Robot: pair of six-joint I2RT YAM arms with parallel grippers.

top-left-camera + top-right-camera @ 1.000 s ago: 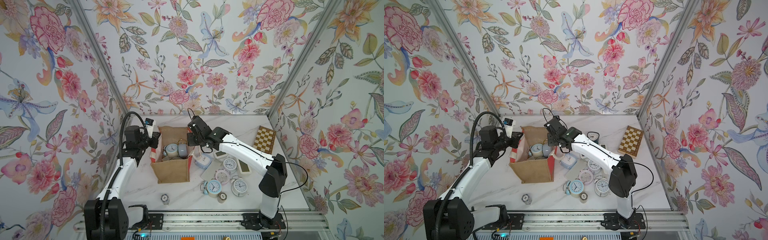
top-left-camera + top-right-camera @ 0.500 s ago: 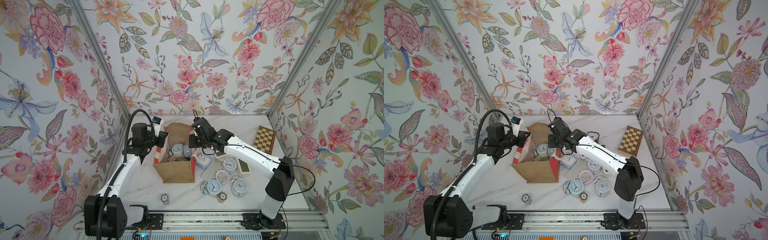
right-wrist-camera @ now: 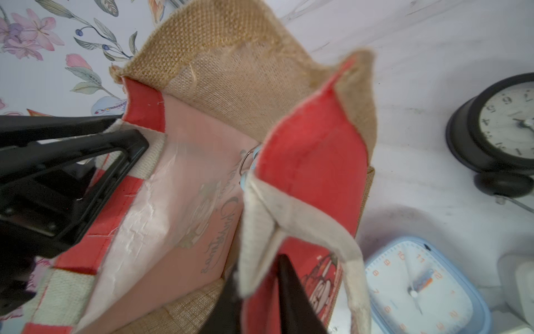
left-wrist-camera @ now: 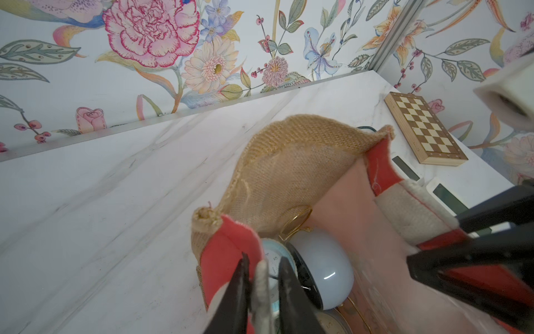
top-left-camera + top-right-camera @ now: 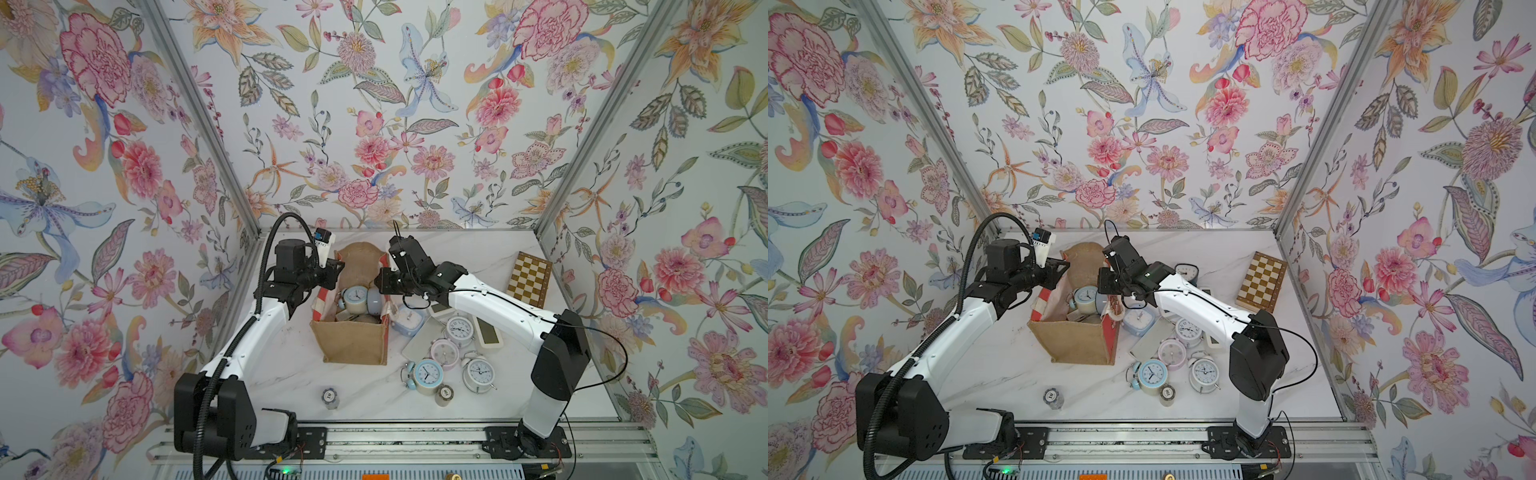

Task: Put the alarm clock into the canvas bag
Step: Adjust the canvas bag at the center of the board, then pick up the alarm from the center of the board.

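Note:
The tan canvas bag (image 5: 353,345) (image 5: 1075,340) stands upright mid-table with its mouth held wide. Inside lie a light blue alarm clock (image 5: 355,296) (image 4: 270,260) and a pale blue round one (image 4: 323,274). My left gripper (image 5: 336,266) (image 4: 263,257) is at the bag's left striped rim. Its jaws are slightly open, with the white rim strip between them. My right gripper (image 5: 380,282) (image 3: 258,263) is slightly open around the right red side panel (image 3: 312,173) at the white handle.
Several more alarm clocks lie right of the bag, among them a blue twin-bell one (image 5: 427,375), a white one (image 5: 479,371) and a square blue one (image 3: 419,286). A black clock (image 3: 505,124) and a chessboard (image 5: 530,279) sit farther back. Two small round things (image 5: 329,397) (image 5: 444,392) lie near the front edge.
The left arm has moved right and the bag has shifted a little right with it. The left jaws have parted slightly around the rim. The right gripper has partly closed on the bag's right side.

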